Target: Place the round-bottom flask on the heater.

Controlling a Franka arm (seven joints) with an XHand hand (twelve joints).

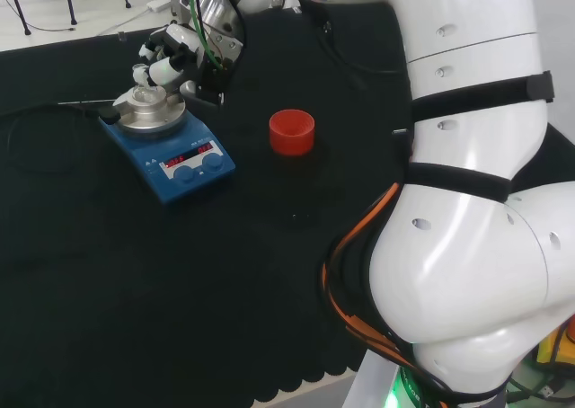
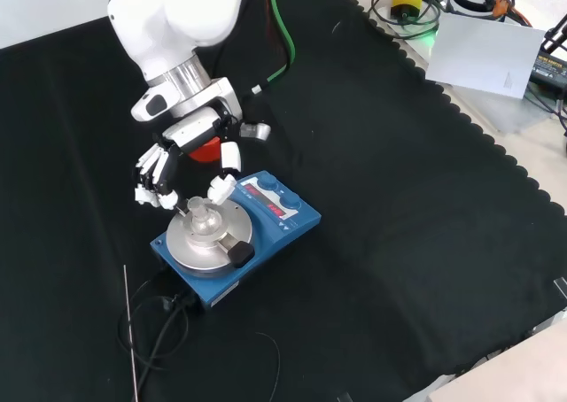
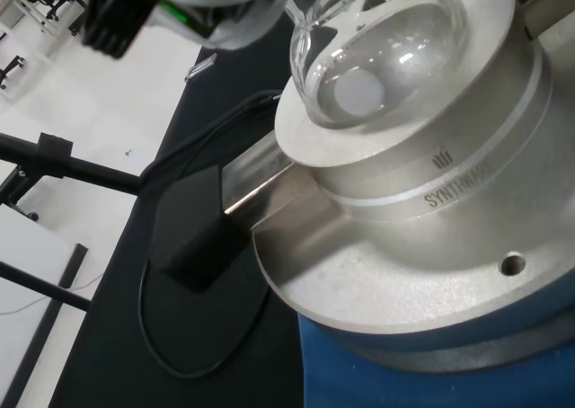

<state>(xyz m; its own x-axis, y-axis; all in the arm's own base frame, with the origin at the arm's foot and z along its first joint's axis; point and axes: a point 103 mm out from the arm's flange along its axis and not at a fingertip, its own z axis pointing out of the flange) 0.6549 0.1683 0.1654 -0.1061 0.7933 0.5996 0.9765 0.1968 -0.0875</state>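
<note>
Sitting in the metal block of the blue heater (image 2: 232, 235), far left in the head view: clear round-bottom flask (image 3: 377, 44), upright. Hand (image 2: 182, 167) above it, fingers spread around the neck; contact unclear.

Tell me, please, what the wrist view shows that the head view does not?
Wrist view alone: the flask's round bulb sitting in the metal block's recess, and a small hole in the block's lower flange. Head view alone: the red stand apart on the cloth, the hand over the flask, the heater's lit display. Both: flask on the heater, black cable beside it.
</note>
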